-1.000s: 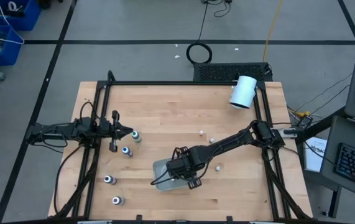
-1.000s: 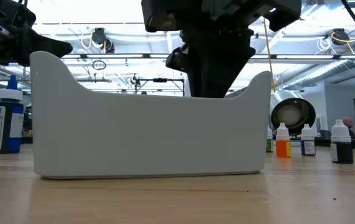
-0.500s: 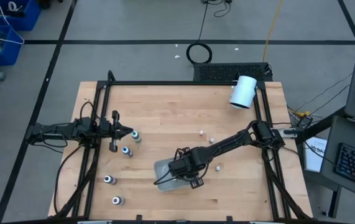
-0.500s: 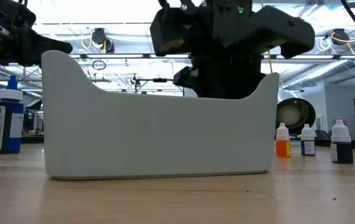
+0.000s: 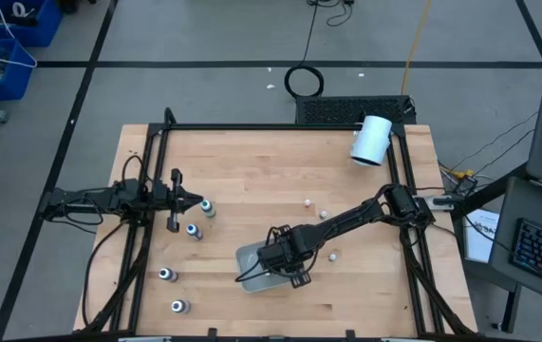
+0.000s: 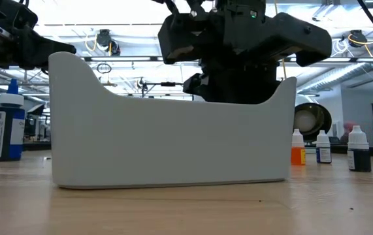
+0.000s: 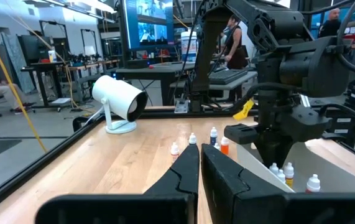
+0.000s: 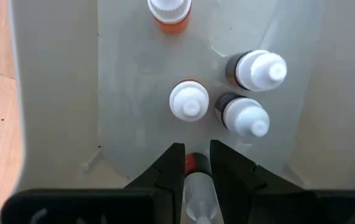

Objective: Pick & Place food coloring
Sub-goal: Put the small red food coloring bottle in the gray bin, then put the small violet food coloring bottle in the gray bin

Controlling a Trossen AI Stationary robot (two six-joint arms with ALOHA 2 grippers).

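The opaque light-grey tray (image 5: 245, 257) lies at the table's near middle, and my right gripper (image 8: 197, 149) reaches down into it, shut on one food coloring bottle (image 8: 196, 183). Several more bottles stand upright on the tray floor: an orange one (image 8: 171, 9), a white-capped one (image 8: 189, 102) and two dark ones (image 8: 261, 68). Several dark-bodied bottles (image 5: 195, 231) stand on the wood at the left. Three tiny whitish ones (image 5: 325, 214) stand right of centre. My left gripper (image 7: 199, 163) waits shut and level at the table's left edge (image 5: 195, 201). My right gripper pinches the bottle's red body (image 8: 193, 164) between its two fingertips, coming from above and pointing steeply down. The bottle stands upright, with its white cap (image 8: 200, 202) toward the wrist. Whether its base rests on the tray floor is hidden by the bottle itself.
A big white cylinder (image 5: 372, 141) stands at the far right corner. Black frame rails (image 5: 147, 237) run along the left and right edges of the table. Bare wood lies across the far middle. In the low view the tray's wall (image 6: 173, 143) hides its contents.
My right gripper has sunk into the tray with the bottle. The tray has slid a little toward the table's right edge.
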